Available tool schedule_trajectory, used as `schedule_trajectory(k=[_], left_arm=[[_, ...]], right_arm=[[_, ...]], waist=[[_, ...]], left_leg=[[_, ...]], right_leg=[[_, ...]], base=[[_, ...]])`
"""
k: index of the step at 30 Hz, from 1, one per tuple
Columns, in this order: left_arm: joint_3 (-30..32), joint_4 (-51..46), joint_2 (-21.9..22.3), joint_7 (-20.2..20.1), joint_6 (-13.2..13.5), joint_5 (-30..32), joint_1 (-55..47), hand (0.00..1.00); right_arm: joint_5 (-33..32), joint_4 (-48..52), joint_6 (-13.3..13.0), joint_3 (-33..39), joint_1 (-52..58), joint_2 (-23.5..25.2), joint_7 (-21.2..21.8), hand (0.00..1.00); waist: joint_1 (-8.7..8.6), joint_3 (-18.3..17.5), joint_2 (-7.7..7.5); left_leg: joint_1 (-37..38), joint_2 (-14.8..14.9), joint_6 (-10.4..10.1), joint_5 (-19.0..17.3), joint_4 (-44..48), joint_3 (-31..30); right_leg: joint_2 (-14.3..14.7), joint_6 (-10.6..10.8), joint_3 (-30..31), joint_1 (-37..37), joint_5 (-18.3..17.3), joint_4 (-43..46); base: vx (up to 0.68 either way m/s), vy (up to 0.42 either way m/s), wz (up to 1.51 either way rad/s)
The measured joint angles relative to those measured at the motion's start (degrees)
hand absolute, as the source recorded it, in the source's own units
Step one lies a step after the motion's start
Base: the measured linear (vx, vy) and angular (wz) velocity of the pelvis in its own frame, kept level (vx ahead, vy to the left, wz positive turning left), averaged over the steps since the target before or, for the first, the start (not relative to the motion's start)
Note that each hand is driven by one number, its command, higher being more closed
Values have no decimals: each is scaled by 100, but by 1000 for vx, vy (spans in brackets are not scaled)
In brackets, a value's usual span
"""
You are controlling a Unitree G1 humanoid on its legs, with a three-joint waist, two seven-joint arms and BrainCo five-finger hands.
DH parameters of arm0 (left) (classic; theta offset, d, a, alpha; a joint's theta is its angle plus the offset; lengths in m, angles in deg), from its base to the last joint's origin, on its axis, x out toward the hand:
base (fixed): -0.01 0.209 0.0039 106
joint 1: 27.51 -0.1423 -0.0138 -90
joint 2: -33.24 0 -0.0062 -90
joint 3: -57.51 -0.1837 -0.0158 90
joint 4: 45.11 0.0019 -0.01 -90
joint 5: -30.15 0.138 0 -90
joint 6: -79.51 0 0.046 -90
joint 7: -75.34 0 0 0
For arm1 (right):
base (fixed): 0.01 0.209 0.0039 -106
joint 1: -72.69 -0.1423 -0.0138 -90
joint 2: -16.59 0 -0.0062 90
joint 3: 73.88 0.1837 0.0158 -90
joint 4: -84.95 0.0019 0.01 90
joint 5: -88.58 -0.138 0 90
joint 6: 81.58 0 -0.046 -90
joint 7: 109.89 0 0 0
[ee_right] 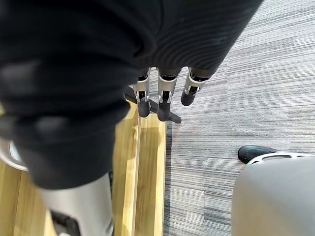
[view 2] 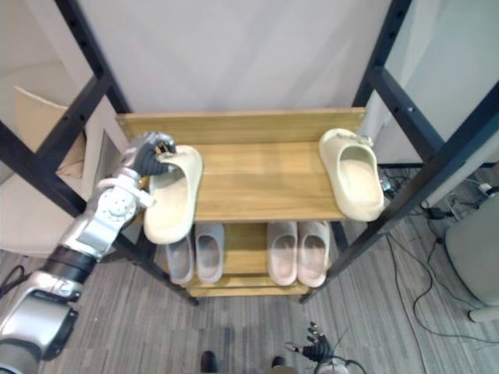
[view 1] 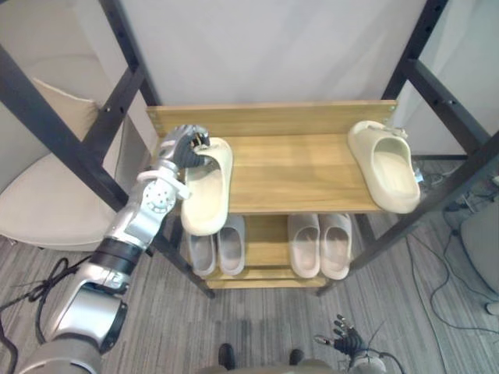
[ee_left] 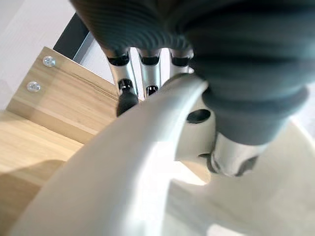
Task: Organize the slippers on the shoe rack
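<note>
Pale wood makes up the top shelf of the shoe rack, which is seen in the middle of the frame. A cream slipper is found at the shelf's left end, with its lower end hanging past the front edge. Its upper end is held by the left robot hand. In the left wrist view the fingers are curled over the slipper's rim and the thumb is pressed in from the other side (a closed grasp).

A second cream slipper is laid at the right end of the same shelf, well apart from the first, its lower end reaching past the front right corner.

On the lower shelf a grey pair is set to the left and a pale pink pair to the right, side by side.

The right robot hand is seen at the lower right of the frame above the grey carpet, its fingers straight and nothing held. A beige armchair is placed at the left edge.
</note>
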Motion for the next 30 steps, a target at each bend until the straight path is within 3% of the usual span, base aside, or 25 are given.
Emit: schedule_trajectory(k=[7,12,21,30], left_arm=[[-253,78,132,1,1,-159,275,100],[-584,279,446,24,2,-151,614,100],[-817,480,1209,249,-5,-95,1512,100],[-956,1142,1459,472,-52,28,2200,100]], right_arm=[[-1,-9,4,9,0,0,1,0],[-4,-19,5,66,2,1,-1,0],[-13,-3,8,226,13,-57,-9,0],[-78,359,8,396,163,-53,-42,0]], waist=[[-48,-1,-2],[-192,13,21],[-360,154,230],[-499,354,363]], left_leg=[[40,-4,1,1,3,53],[75,-25,2,1,22,74],[65,-18,10,-5,27,375],[-71,3,63,-51,93,712]], right_leg=[[-5,-6,42,21,36,-26],[-26,10,61,79,86,-87],[-33,52,536,-236,111,136],[-30,79,964,-719,94,515]], base=[[0,0,-3],[-1,1,-2],[-9,15,-23],[-29,3,-25]])
